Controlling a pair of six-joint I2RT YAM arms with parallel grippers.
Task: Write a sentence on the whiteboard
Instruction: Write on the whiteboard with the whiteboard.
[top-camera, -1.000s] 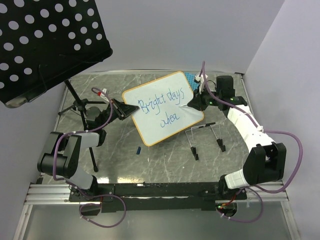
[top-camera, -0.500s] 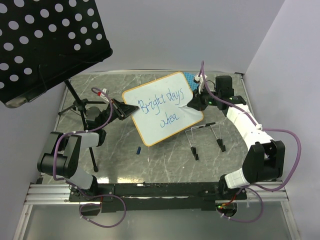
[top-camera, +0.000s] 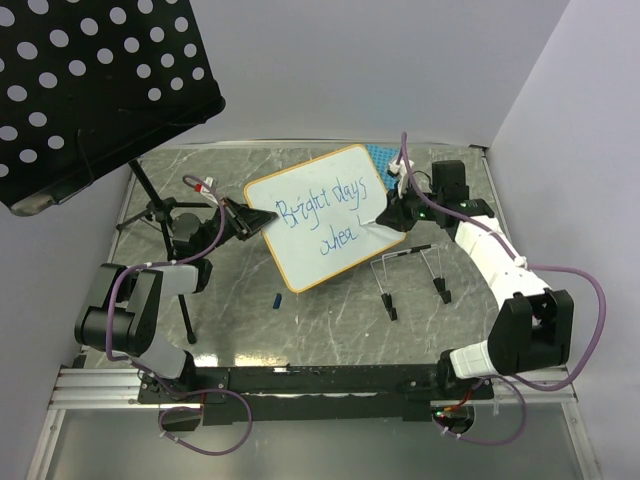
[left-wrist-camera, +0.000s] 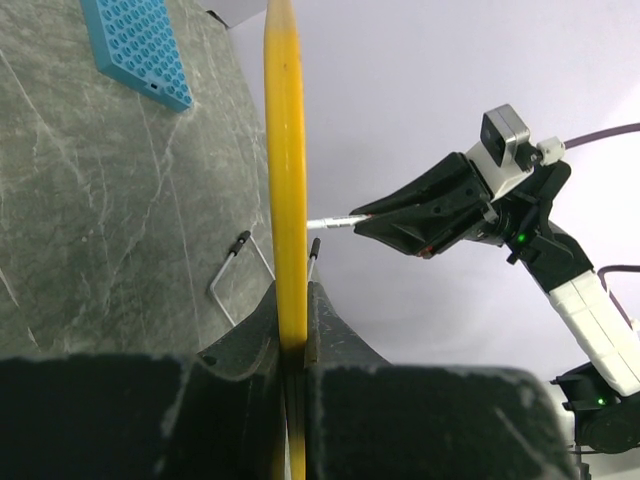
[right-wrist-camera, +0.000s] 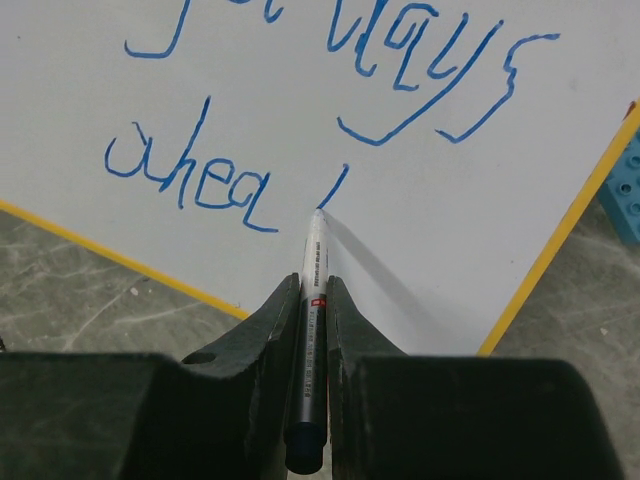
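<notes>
The job looks nearly finished: the whiteboard (top-camera: 300, 258) carries blue cursive in two lines, "Bright days" (top-camera: 322, 203) on top and "ahea" (right-wrist-camera: 190, 180) beneath it, with a short slanted stroke (right-wrist-camera: 337, 185) just right of the last "a". I take that stroke for the start of the closing "d", so what is left seems to be that one letter and then lifting the marker (right-wrist-camera: 314, 262) away. The board sits over the middle of the table (top-camera: 330, 330), turned at a slant, with a blue studded plate (top-camera: 384, 156) just behind its far corner and a wire stand (top-camera: 410, 265) near its right side. The left gripper (left-wrist-camera: 292, 295) is closed tight on the board's yellow rim (left-wrist-camera: 285, 150), pinching it edge-on between both fingers; that arm reaches forward from its base and bends inward to meet the board's left edge. The right gripper (right-wrist-camera: 313, 283) is clamped around the barrel of the marker, which points straight out between its fingers, its tip touching the board at the foot of the fresh stroke. The right arm runs up the table's right side, elbow bent, wrist turned left toward the board.
</notes>
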